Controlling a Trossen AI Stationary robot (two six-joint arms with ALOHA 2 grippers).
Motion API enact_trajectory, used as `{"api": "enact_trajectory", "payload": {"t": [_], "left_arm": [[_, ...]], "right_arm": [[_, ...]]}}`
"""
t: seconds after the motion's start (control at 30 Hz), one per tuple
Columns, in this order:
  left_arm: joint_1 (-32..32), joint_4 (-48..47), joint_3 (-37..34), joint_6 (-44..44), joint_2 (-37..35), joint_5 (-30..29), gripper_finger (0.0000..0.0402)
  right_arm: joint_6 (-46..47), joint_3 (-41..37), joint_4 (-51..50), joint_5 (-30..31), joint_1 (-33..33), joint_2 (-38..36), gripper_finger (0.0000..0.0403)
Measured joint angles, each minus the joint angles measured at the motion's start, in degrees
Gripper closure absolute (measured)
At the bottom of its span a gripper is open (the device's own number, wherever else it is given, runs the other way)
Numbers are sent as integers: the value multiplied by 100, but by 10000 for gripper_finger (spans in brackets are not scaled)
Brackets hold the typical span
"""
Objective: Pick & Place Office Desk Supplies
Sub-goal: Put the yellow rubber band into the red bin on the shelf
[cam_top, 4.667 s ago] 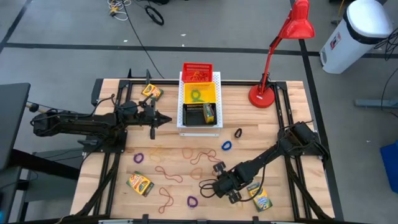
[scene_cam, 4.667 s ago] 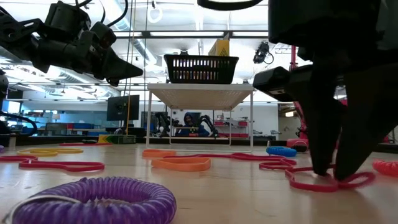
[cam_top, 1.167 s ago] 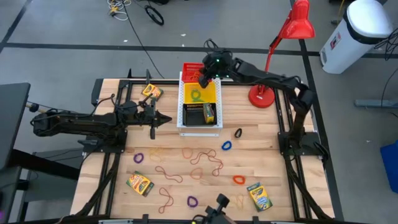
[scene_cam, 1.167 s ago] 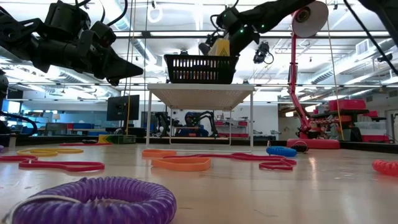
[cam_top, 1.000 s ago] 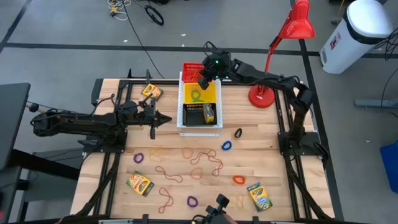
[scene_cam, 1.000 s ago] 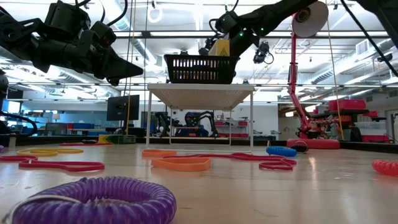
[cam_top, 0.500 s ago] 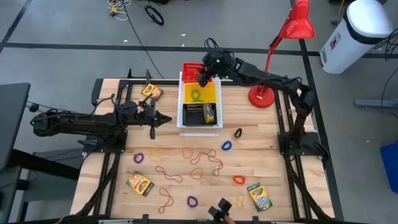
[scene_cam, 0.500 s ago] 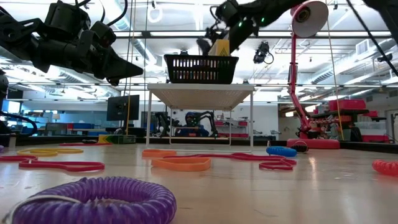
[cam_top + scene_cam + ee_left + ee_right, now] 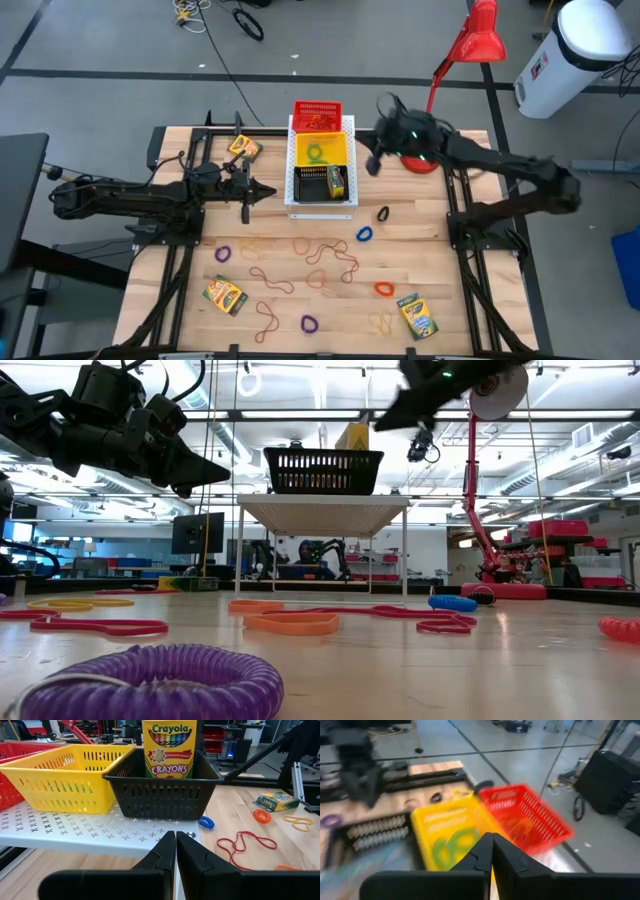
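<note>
Right wrist view: right gripper (image 9: 491, 842) closed and empty, baskets blurred; crayon box (image 9: 169, 748) in black basket (image 9: 162, 790), base hidden; left gripper (image 9: 175, 851) closed.

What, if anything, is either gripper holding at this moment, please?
Nothing: the left gripper and the right gripper are both shut with nothing between their fingers.

Both tools (image 9: 175, 851) (image 9: 492, 851) shut, raised.
</note>
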Motion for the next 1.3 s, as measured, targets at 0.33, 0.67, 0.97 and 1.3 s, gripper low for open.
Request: {"api": "enact_trajectory", "payload": {"t": [0.33,0.67,0.97,1.3], "left_arm": [[0,171,0,-702,1,2,381],[-4,353,0,-1570,-1,667,391],[-226,-838,437,-1096,43,1141,397],[-2357,-4130,1839,-678,158,-1360,386]], "right_arm": [[309,-2463,1272,0,790,-1806,397],[363,-4079,2664,394,1724,-2729,397],[256,-4707,3108,410,2109,-3520,394],[-56,-5236,2939,408,2226,-4566,394]]}}
